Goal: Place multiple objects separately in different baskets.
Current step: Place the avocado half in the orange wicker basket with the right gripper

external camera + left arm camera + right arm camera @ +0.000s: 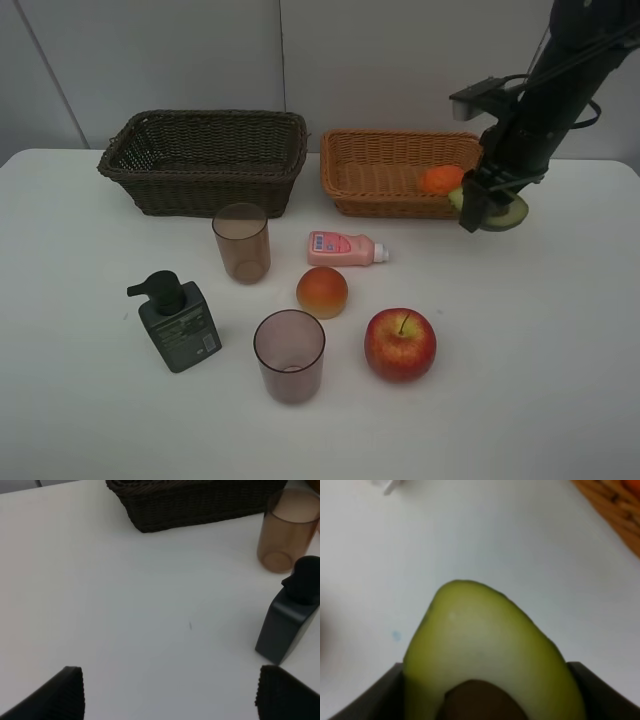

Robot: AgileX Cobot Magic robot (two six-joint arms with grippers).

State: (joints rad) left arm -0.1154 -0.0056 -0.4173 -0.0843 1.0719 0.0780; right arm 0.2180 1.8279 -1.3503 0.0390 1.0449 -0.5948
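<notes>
- Most of the avocado half (508, 214) is hiding behind the right gripper (484, 205), just beside the light basket's (370, 170) near-right corner.
- Right jaws are clamping it.
- Left gripper (170, 695), only its fingertips showing, is gaping wide, holding nothing.

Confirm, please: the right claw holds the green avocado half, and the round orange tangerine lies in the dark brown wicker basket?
No. The exterior high view shows the round orange tangerine in the shallow orange-tan wicker basket; the right claw holds the green avocado half.
</notes>
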